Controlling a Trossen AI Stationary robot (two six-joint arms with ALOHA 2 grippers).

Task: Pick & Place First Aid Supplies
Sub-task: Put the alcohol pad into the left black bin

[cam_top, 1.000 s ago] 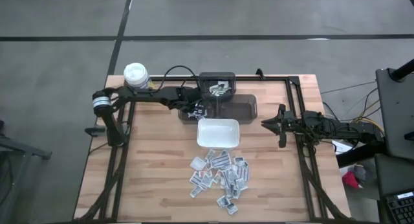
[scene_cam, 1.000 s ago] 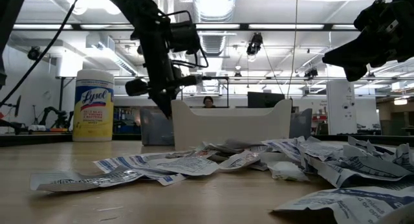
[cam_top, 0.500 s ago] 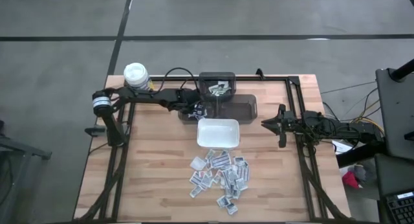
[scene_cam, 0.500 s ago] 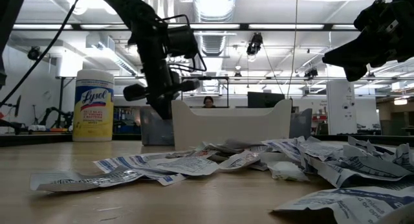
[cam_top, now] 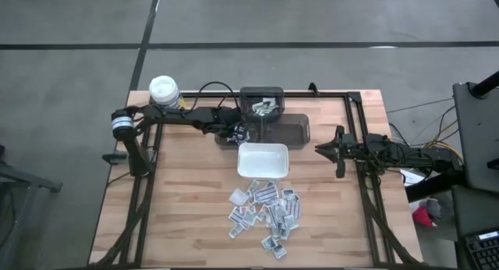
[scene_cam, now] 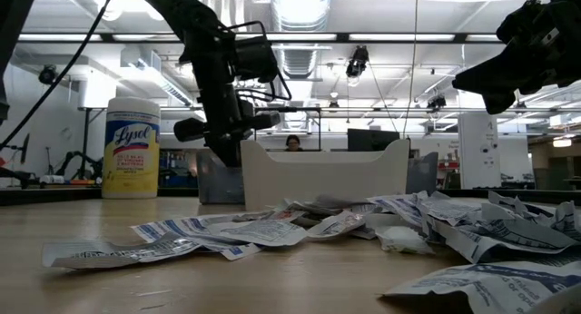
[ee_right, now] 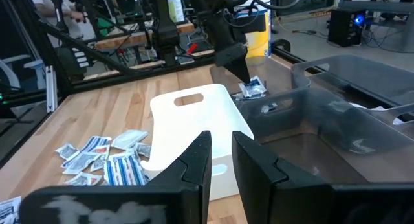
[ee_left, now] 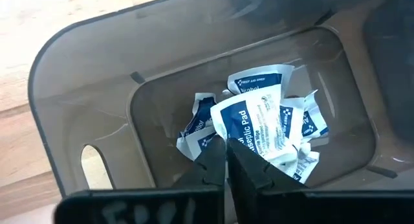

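Note:
Several first aid packets lie in a loose pile (cam_top: 265, 211) on the wooden table, near a white dish (cam_top: 263, 161). My left gripper (cam_top: 238, 134) hangs over the left end of a dark see-through bin (cam_top: 292, 129). It is shut on one white-and-blue packet (ee_right: 252, 88). More packets (ee_left: 294, 130) lie on the bin floor below it. My right gripper (cam_top: 320, 149) waits at the table's right side, level and pointing left. Its fingers stand slightly apart with nothing between them (ee_right: 222, 146). My left gripper pinches the packet by one edge (ee_left: 237, 136) between its two fingertips. The fingers slant steeply down from the table's left. The packet hangs below the fingertips, clear of the bin floor, above the other packets.
A second dark bin (cam_top: 261, 106) with packets in it stands at the far edge. A yellow canister with a white lid (cam_top: 164, 90) stands at the far left corner. Black rails (cam_top: 360, 114) frame the table. Bare wood lies left of the pile.

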